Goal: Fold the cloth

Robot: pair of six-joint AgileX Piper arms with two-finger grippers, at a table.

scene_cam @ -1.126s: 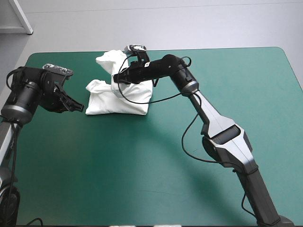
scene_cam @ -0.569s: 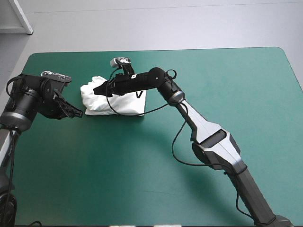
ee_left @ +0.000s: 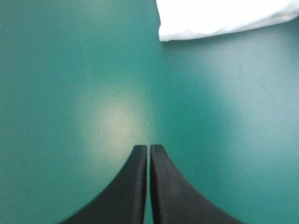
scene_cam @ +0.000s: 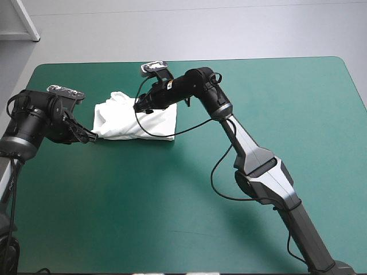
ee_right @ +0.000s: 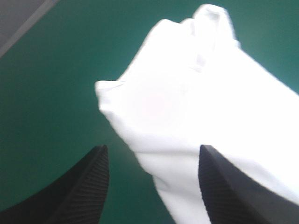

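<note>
The white T-shirt (scene_cam: pixel 135 121) lies as a folded bundle on the teal-green cover, left of the table's middle and toward the far edge. My right gripper (scene_cam: pixel 141 106) hovers over the bundle's far side; in the right wrist view my right gripper (ee_right: pixel 152 150) is open, its fingers (ee_right: pixel 93 172) apart, with the T-shirt (ee_right: pixel 187 102) just ahead of and under them. My left gripper (scene_cam: pixel 89 136) hovers at the bundle's near left corner. In its own view my left gripper (ee_left: pixel 148 147) is shut and empty, with a corner of the T-shirt (ee_left: pixel 219 18) a little ahead.
The teal-green table (scene_cam: pixel 172 212) stretches wide in front of and to the right of the bundle. Its left edge (scene_cam: pixel 31 74) is close behind my left arm. The right arm's black cable (scene_cam: pixel 189 123) loops over the bundle's right side.
My right gripper swept the raised far part of the T-shirt leftward over the bundle, let go and drew back to the right. The bundle now lies flatter. My left gripper shifted slightly.
</note>
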